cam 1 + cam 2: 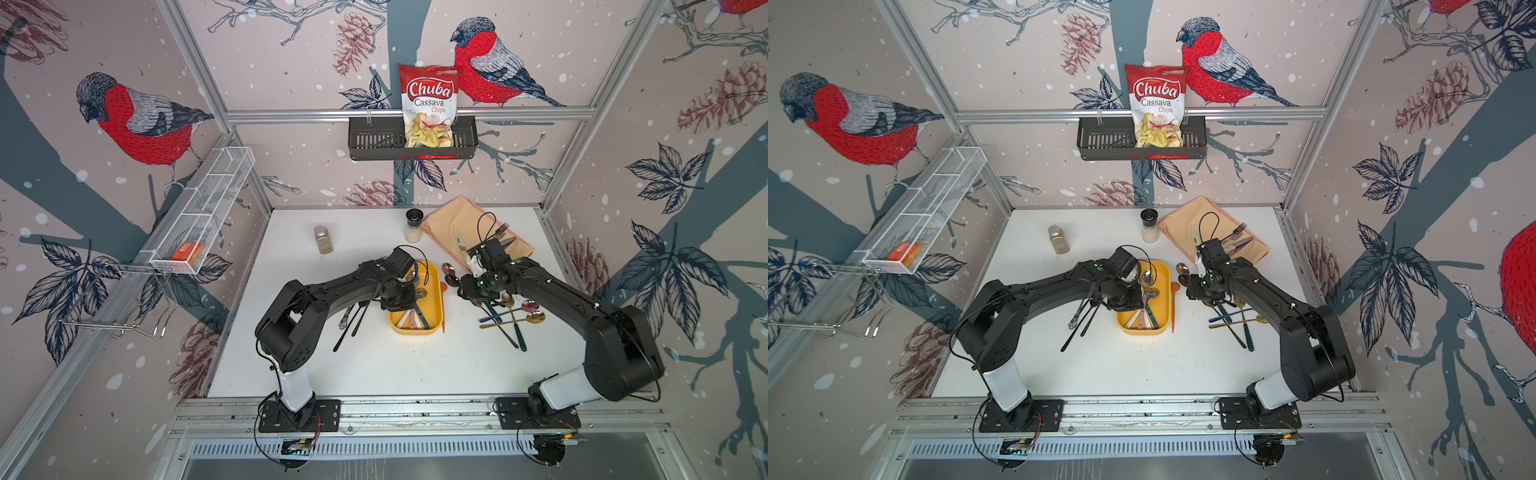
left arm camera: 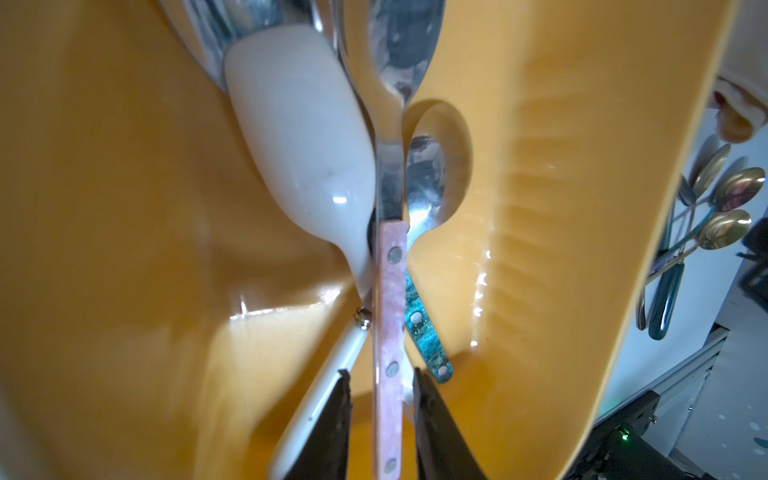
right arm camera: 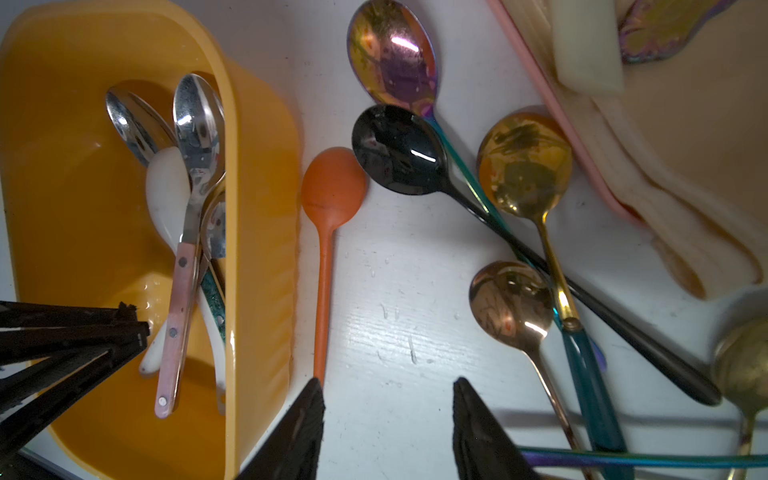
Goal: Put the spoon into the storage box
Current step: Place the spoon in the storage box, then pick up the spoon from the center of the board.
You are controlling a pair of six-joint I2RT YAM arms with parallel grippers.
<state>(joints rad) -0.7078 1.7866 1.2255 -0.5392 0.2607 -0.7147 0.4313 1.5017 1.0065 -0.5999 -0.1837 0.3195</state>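
A pink-handled spoon [image 2: 390, 332] lies inside the yellow storage box [image 2: 582, 208]. The left end effector [image 2: 380, 371] stands released, 1 jaw either side of its handle. The right end effector [image 3: 387, 382] hangs open and empty over the desk [image 3: 395, 311], near an orange spoon [image 3: 323, 266]: probably light and slim, best pinched mid-handle.

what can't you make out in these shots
- storage box: much of it under the left arm in both top views.
- dark utensils beside it: far ends under that arm.
- right gripper: hidden by its own wrist in both top views.
- orange box in the mesh basket: print too small in top views.
- white item, right wrist view: blurred, cut by the frame edge.
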